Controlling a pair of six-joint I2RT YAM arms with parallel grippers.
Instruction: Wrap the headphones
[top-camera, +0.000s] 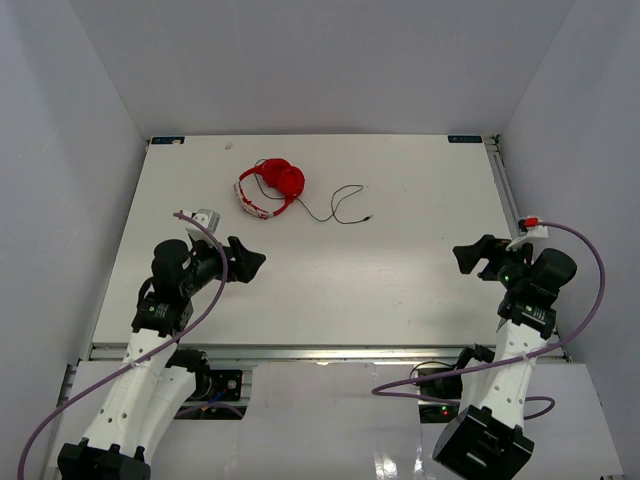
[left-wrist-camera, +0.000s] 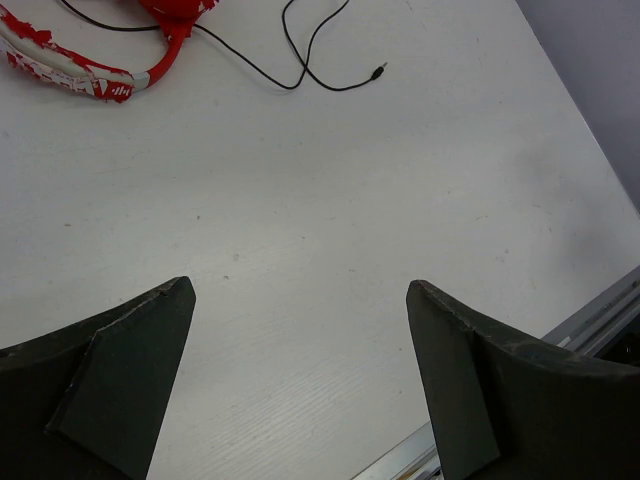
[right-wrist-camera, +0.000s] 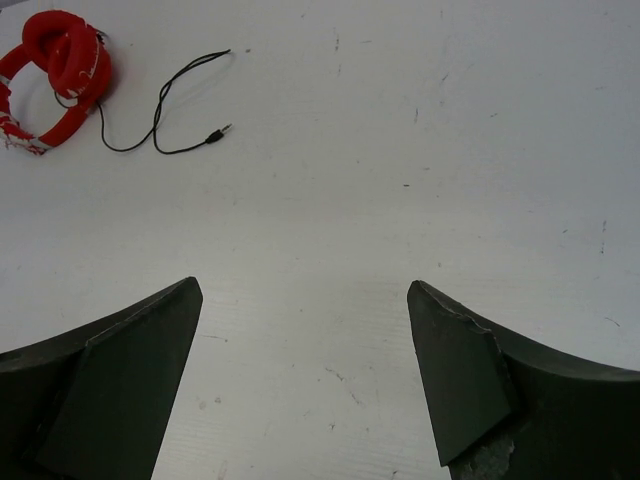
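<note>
Headphones (top-camera: 272, 184) lying at 11 o'clock on table (top-camera: 400, 290), long axis running roughly 8-to-2 o'clock, headband end toward 8, cable (left-wrist-camera: 340, 89) trailing toward 3, plug (left-wrist-camera: 378, 71) apparently pointing 3, left gripper (top-camera: 248, 258) and right gripper (top-camera: 476, 254) hanging spread wide, grasping nothing.

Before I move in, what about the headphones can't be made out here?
Left wrist: headphones cut off by the top edge.
Right wrist: headband cut off by the left edge.
Top external: plug too small to detail; cable thin, faint in places.
</note>
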